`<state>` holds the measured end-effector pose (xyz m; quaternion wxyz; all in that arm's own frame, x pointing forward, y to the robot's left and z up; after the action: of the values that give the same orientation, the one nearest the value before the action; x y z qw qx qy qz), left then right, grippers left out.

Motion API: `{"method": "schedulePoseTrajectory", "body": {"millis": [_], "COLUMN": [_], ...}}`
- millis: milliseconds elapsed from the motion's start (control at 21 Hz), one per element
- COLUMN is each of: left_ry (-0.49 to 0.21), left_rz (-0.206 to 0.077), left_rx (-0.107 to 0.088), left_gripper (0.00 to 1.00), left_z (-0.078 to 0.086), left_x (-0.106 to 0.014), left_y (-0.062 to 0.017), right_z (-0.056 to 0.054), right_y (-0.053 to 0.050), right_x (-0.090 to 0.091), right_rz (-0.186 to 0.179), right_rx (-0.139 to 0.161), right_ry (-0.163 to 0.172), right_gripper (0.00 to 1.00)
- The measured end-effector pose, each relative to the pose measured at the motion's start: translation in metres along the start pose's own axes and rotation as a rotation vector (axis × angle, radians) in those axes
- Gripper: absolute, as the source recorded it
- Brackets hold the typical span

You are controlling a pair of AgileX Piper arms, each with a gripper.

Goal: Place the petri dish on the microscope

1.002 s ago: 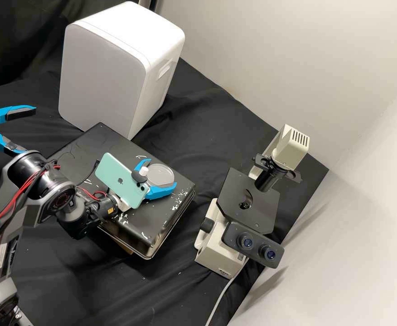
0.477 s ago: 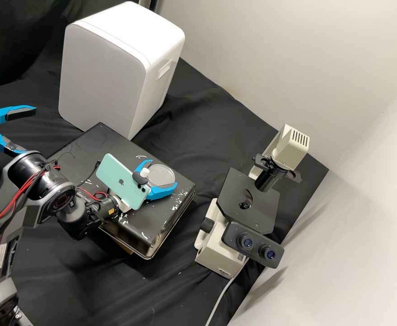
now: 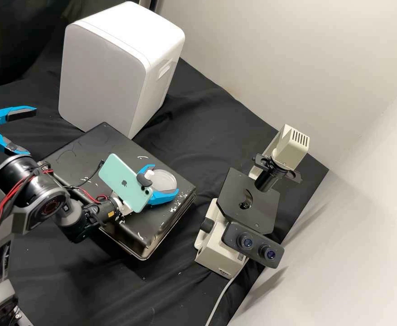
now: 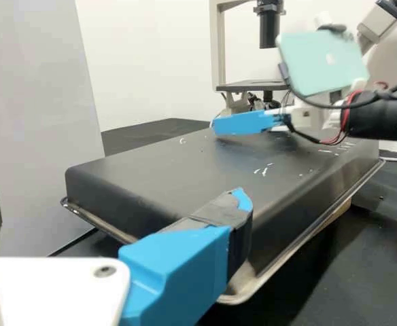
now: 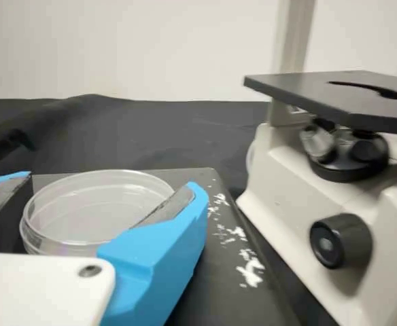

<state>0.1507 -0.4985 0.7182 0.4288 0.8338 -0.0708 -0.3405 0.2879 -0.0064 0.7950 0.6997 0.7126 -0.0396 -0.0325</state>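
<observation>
A clear round petri dish (image 3: 164, 179) lies on the near right corner of a black upturned tray (image 3: 85, 154). My right gripper (image 3: 161, 181) is shut on the petri dish (image 5: 93, 207), with a blue finger pressed against each side of its rim. To the right stands the microscope (image 3: 234, 226), its flat black stage (image 3: 248, 199) bare. In the right wrist view the stage (image 5: 341, 92) sits higher than the dish. My left gripper (image 3: 28, 129) hangs open at the far left, well away from the dish, with nothing between its fingers.
A tall white box (image 3: 117, 63) stands behind the tray. A mint green phone (image 3: 126, 183) rides on the right wrist. The microscope's lamp head (image 3: 289, 147) overhangs the stage's far side. A pale wall closes the right side. Black cloth separates tray and microscope.
The right gripper's fingers have drawn in from a wider spread onto the dish. The right arm has dropped slightly and the tray has shifted a little. The left gripper has stayed put.
</observation>
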Motion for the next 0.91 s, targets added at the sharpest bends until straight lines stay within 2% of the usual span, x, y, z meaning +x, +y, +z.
{"method": "schedulePoseTrajectory", "body": {"millis": [191, 286, 573, 764, 907], "left_ry": [-0.001, 0.000, -0.011, -0.011, -0.009], "left_rz": [0.000, 0.000, -0.004, -0.004, -0.014], "left_rx": [-0.002, -0.016, -0.011, -0.011, -0.013], "left_gripper": [1.00, 1.00, 1.00, 1.00, 1.00], "left_z": [0.000, 0.000, 0.000, 0.000, 0.000], "left_x": [0.000, 0.000, 0.000, 0.000, 0.001], "left_y": [0.0000, 0.0000, -0.0002, -0.0002, -0.0021], "right_z": [-0.003, -0.004, -0.005, -0.006, -0.006], "right_y": [0.015, 0.023, 0.048, 0.057, 0.057], "right_x": [-0.012, -0.018, -0.033, -0.037, -0.037], "right_rz": [0.049, 0.077, 0.178, 0.228, 0.230], "right_rx": [0.006, 0.008, 0.035, 0.045, 0.045], "right_ry": [0.007, 0.010, 0.023, 0.044, 0.042], "right_gripper": [0.00, 0.00, 0.00, 0.00, 0.00]}}
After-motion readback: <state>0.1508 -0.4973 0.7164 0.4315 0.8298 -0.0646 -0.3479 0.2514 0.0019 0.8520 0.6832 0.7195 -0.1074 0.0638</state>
